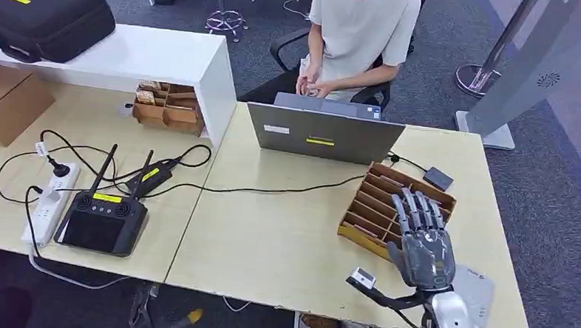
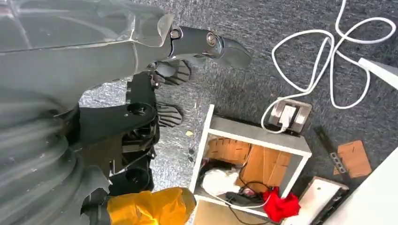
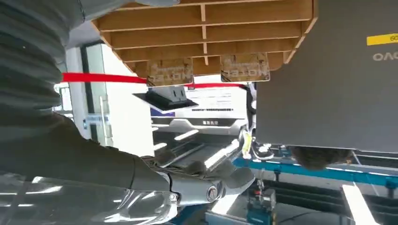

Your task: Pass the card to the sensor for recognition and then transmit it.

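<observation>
Two cards (image 3: 209, 70) show at the rack (image 3: 206, 28) edge in your R wrist view, brown, print blurred; head view shows right hand (image 1: 420, 236) spread, empty, above it. Left hand (image 2: 155, 79): can't tell.

At the lower right of the head view the right robot hand (image 1: 422, 244) is dark grey on a silver arm. The worktop (image 1: 284, 238) is pale wood; the slotted rack (image 1: 389, 207) is brown. The laptop (image 1: 323, 133) is grey with a yellow label. The case (image 1: 46, 9), upper left, is black with a yellow stripe. The power strip (image 1: 49, 201) is white.
</observation>
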### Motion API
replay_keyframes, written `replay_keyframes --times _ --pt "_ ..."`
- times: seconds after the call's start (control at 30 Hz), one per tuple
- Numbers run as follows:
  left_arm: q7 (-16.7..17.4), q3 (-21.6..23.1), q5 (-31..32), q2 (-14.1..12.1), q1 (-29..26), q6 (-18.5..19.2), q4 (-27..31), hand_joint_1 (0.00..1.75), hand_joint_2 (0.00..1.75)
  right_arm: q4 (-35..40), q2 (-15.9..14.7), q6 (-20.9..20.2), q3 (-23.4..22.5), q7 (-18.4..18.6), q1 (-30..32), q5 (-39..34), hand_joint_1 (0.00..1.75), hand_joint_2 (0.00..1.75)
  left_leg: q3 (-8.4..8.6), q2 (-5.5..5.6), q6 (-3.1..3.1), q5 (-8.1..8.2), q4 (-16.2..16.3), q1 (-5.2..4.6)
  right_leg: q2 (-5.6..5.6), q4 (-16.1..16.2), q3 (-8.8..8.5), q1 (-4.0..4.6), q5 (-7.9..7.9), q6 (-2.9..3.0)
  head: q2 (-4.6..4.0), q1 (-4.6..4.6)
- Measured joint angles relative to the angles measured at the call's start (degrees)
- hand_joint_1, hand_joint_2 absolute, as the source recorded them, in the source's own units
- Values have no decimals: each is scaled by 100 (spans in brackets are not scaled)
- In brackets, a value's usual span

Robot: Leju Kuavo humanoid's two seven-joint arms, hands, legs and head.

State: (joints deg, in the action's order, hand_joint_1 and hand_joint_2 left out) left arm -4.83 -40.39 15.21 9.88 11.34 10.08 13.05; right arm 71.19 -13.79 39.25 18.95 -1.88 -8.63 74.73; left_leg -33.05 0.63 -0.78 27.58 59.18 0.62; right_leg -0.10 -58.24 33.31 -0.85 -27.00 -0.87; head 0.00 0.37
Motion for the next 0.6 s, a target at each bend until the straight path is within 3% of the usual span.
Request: replay_keyframes --times 0.6 --pt "-18 131 -182 2 -27 11 0 0 175 79 -275 13 175 -24 0 -485 0 175 -1 1 0 0 2 0 -3 1 1 0 0 0 0 0"
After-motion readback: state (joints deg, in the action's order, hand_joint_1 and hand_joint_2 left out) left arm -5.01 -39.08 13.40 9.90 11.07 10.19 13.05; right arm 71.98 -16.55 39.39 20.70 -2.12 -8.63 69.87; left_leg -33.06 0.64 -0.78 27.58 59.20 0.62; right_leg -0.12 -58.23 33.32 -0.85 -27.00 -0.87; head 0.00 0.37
